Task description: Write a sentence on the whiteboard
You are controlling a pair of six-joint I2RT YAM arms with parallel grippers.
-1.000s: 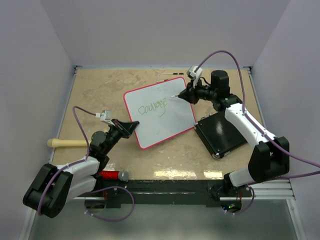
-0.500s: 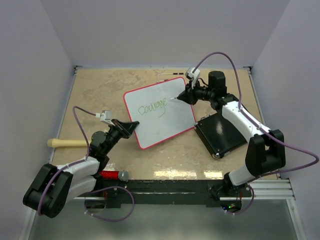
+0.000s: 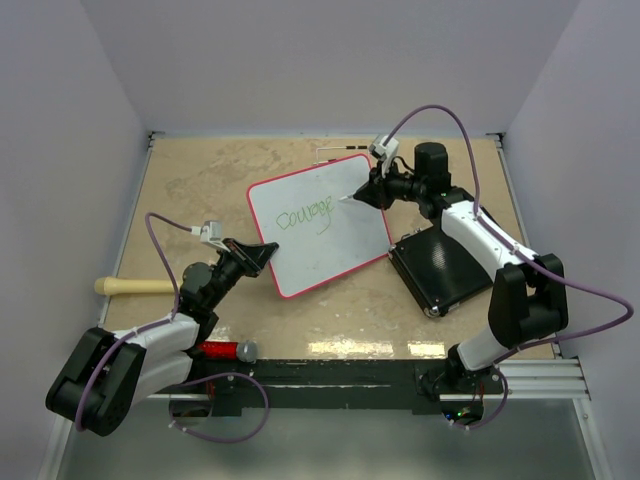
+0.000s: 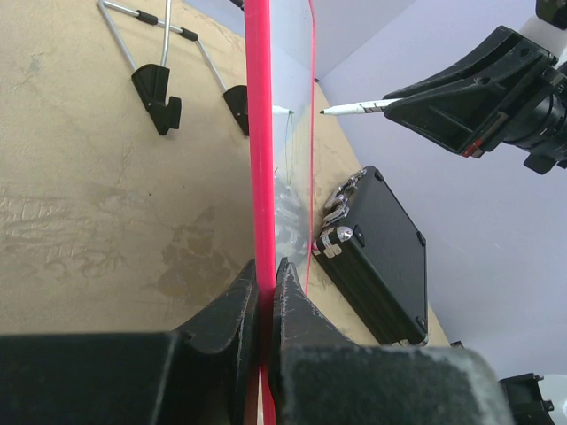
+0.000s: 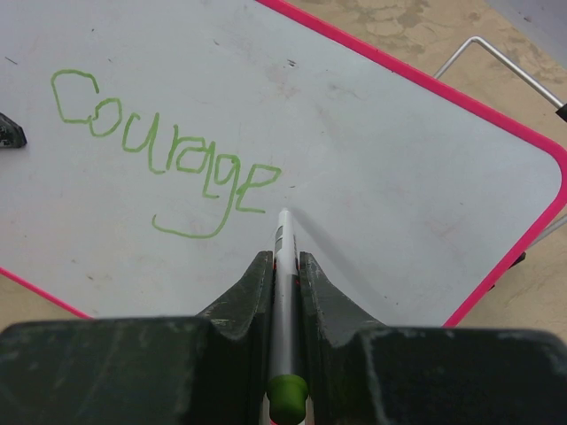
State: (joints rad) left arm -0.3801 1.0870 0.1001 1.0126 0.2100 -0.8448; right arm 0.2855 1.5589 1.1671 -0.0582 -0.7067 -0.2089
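At the far left a wooden handle (image 3: pixel 120 286) lies on the tan table (image 3: pixel 200 180). Near the left arm's base lies a red tube with a grey cap (image 3: pixel 222 350). The left gripper (image 3: pixel 264 249) reaches in from the left, and its two fingers (image 4: pixel 232 301) are pinched tight on the near left edge of the whiteboard (image 3: pixel 320 225). The whiteboard sits in the middle of the table, turned a bit, with a pink-red rim. Behind its back edge a thin wire stand with black feet (image 4: pixel 159 88) rests on the table.

On the white face one word is written in green, "Courage" (image 5: pixel 164 146), with a long green tail under the g.

The marker (image 5: pixel 282 243) has a white body and a green end. Its tip is just to the right of the last letter e, a little off the board's face. The tip does not touch the board. The right gripper (image 3: pixel 368 192) comes in over the board's far right corner, and its fingers are squeezed on the marker.

To the right of the whiteboard, just beside its rim, lies a black case with shiny silver latches (image 3: pixel 440 265)
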